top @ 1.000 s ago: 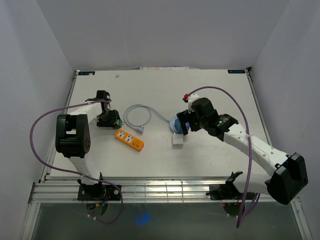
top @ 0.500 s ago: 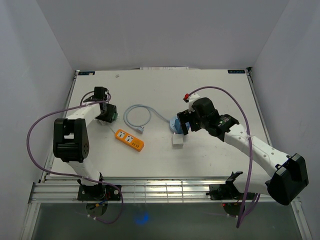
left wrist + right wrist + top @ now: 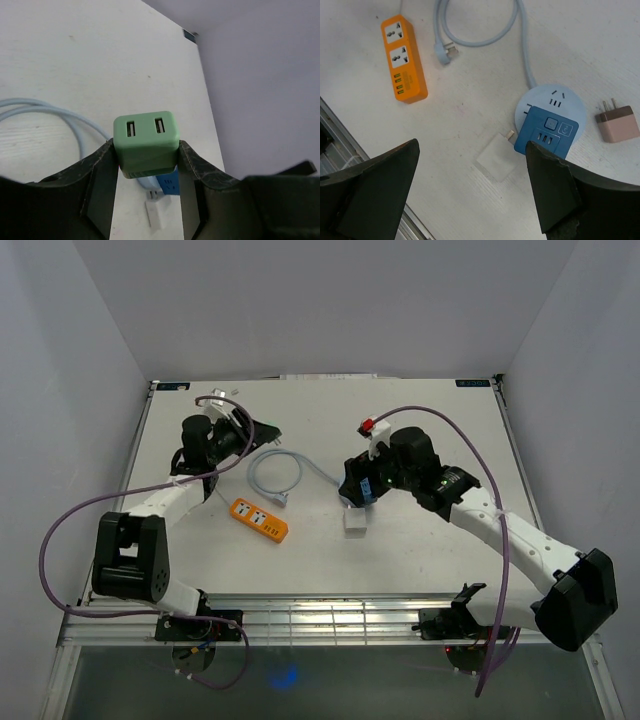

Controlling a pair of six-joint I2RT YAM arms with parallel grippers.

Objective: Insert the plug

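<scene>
Left gripper (image 3: 146,150) clamped on green adapter (image 3: 145,132), table (image 3: 199,80) edge to its right. Right gripper (image 3: 471,150) wide apart over white charger (image 3: 495,160); pink plug (image 3: 617,125) only in right wrist view.

The small green plastic plug block (image 3: 146,145) is held up, far left. The long orange socket strip (image 3: 259,520) lies flat, nearer.

A white charger block (image 3: 495,161) lay flat on the white table (image 3: 470,100), one metal prong showing at its corner. Nearer the right wrist view's right edge sat a pinkish-brown plug adapter (image 3: 617,125), two prongs sticking out of one end, well apart from the block.
</scene>
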